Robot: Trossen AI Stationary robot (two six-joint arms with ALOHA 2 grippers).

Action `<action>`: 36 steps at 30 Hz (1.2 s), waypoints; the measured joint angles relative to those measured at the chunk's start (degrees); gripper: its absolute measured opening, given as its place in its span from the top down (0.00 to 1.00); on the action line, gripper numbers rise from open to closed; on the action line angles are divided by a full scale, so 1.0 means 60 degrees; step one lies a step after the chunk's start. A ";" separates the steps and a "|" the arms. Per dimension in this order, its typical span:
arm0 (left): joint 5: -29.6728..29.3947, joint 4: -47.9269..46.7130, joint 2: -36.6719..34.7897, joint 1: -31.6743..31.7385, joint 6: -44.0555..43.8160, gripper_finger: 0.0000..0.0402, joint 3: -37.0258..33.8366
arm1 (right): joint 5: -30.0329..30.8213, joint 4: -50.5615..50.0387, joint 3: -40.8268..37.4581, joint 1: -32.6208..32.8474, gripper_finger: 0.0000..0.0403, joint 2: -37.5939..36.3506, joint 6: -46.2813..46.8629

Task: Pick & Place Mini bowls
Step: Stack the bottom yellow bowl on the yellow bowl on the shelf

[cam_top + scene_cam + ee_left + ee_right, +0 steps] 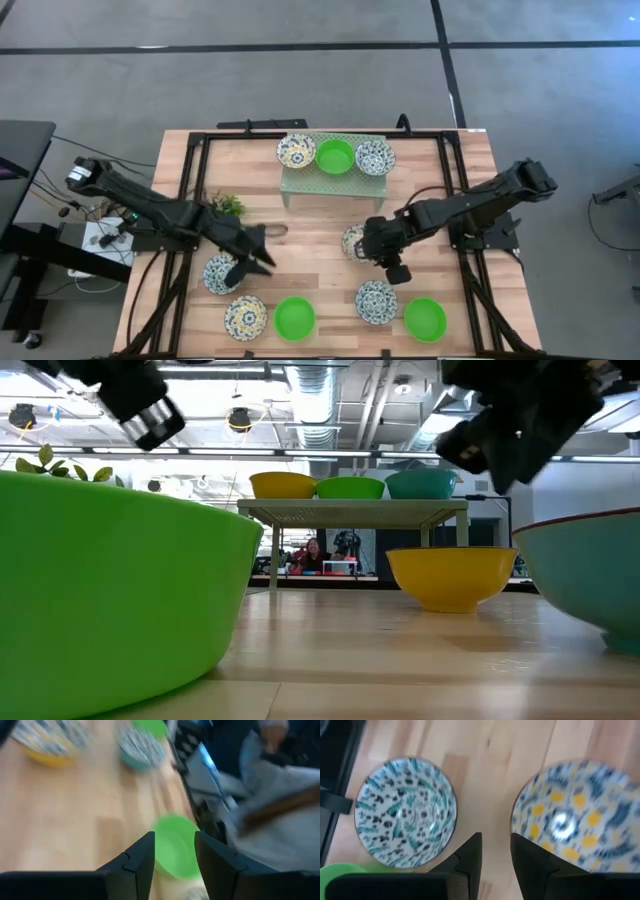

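Observation:
Three mini bowls stand on the pale green rack [300, 182]: a yellow floral [296, 151], a plain green [335, 156] and a blue floral [375, 157]. Six more rest on the table. My left gripper [265, 258] hovers open beside a floral bowl [218, 274], and in its wrist view the open fingers [174, 837] frame a green bowl [172, 847] without touching it. My right gripper [378, 262] is open too, its fingers [496, 837] over bare wood between a teal floral bowl [405, 812] and a yellow-blue floral bowl [580, 815].
Along the near edge sit a floral bowl [245, 317], a green bowl [294, 318], a floral bowl [376, 301] and a green bowl [425, 319]. A small leafy plant [230, 205] stands left of centre. A black frame [190, 200] borders the table. Bare wood lies mid-table.

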 joint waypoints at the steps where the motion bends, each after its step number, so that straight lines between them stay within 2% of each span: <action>1: 0.0251 -0.0021 0.0210 -0.0154 -0.0212 0.65 0.0000 | 0.0005 0.0407 -0.0210 -0.0007 0.76 -0.0200 -0.0188; 6: 0.1108 -0.0045 0.1282 -0.0795 -0.0228 0.65 0.0058 | 0.0037 0.3193 -0.1386 -0.0120 0.76 -0.0907 -0.0806; 8: 0.1250 -0.0051 0.1528 -0.0818 -0.0170 0.66 0.0062 | 0.0034 0.3720 -0.1678 -0.0120 0.76 -0.1072 -0.1130; 12: 0.1413 -0.0209 0.1782 -0.0815 -0.0189 0.69 0.0076 | 0.0026 0.3508 -0.1691 -0.0120 0.76 -0.1104 -0.1314; 18: 0.1410 -0.1637 0.2060 -0.1001 -0.0174 0.73 0.0069 | 0.0002 0.3573 -0.1680 -0.0117 0.76 -0.1112 -0.1150; 21: 0.1421 -0.1642 0.2350 -0.1290 -0.0243 0.74 0.0069 | -0.0002 0.3537 -0.1680 -0.0117 0.76 -0.1112 -0.1161; 28: 0.0955 -0.1775 0.2971 -0.1562 -0.0264 0.71 0.0066 | -0.0006 0.3464 -0.1680 -0.0113 0.76 -0.1108 -0.1157; 36: 0.0910 -0.1768 0.2873 -0.1562 -0.0432 0.70 0.0069 | -0.0006 0.3453 -0.1680 -0.0113 0.76 -0.1108 -0.1139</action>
